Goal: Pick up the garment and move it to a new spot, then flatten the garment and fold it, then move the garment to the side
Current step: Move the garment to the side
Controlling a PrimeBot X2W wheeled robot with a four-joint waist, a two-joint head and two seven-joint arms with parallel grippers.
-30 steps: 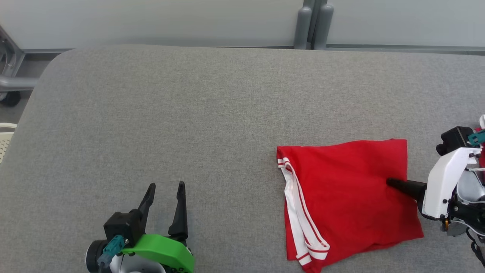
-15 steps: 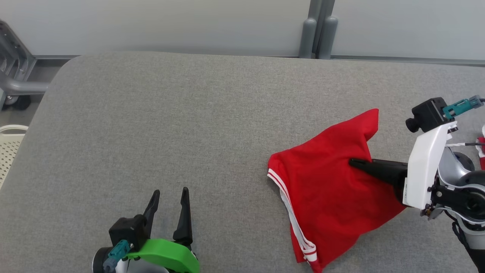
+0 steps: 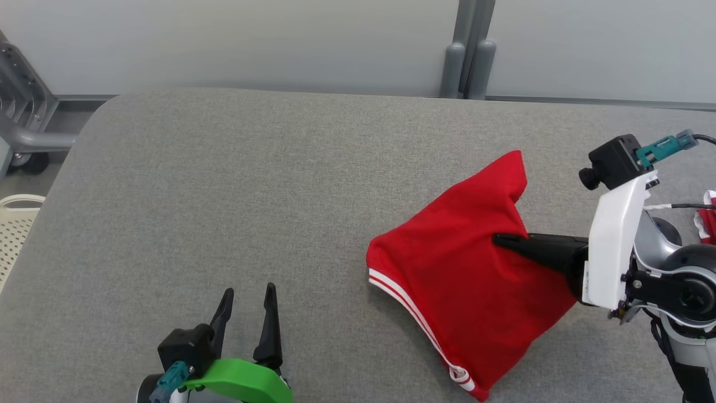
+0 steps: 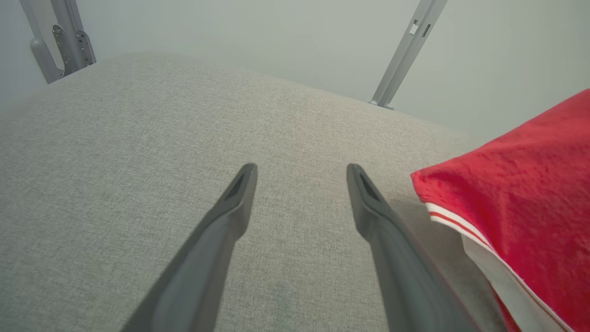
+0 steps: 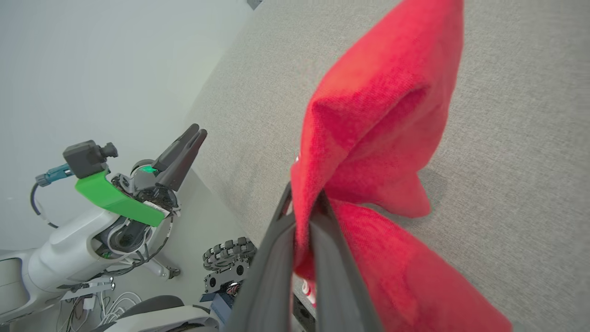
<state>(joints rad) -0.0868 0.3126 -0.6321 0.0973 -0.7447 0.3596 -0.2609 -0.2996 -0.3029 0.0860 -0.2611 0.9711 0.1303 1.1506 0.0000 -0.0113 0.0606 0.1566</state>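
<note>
Red garment (right hand); table leftward

Left tool low, spread wide; right tool pinched tight on garment.

Right tool sits further left & higher in frame, dragging garment w/ it: cloth no longer flat, top corner peaked, striped hem now runs diagonal.

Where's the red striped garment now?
Head view: red white-striped garment on the grey padded table's right half, pinched and partly lifted by the right gripper.
</note>
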